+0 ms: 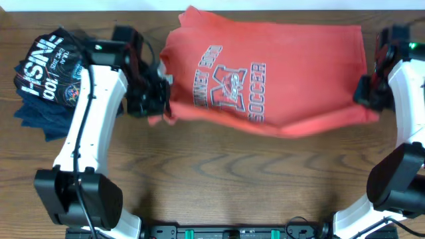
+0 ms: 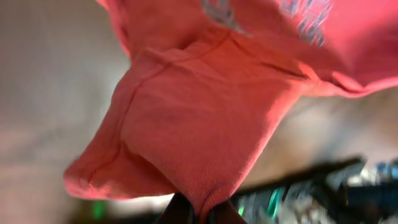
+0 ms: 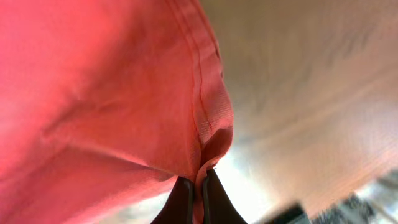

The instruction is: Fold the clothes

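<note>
Overhead: the two white arms stand nearest the lens. The left arm reaches in from the left and the right arm from the right edge. The shirt spreads between them at the far side of the desk, print side up. The left tool is at the shirt's left edge, where bunched red cloth pokes out. The right tool is at its right edge. The jaws cannot be made out from here. The shirt's near edge is blurred. Dark shirts lie in a heap left of the left arm, partly hidden by it.

Left wrist: the left tool is pinched tight on a fold of the shirt. Only its dark fingertips show at the bottom edge. The cloth fans up from them and fills most of the frame. The desk behind it is a blur.

Right wrist: the right tool is clamped narrow on a hemmed edge of the shirt. The cloth rises to the left and is cut off at the frame's edge. The desk to the right is out of focus.
</note>
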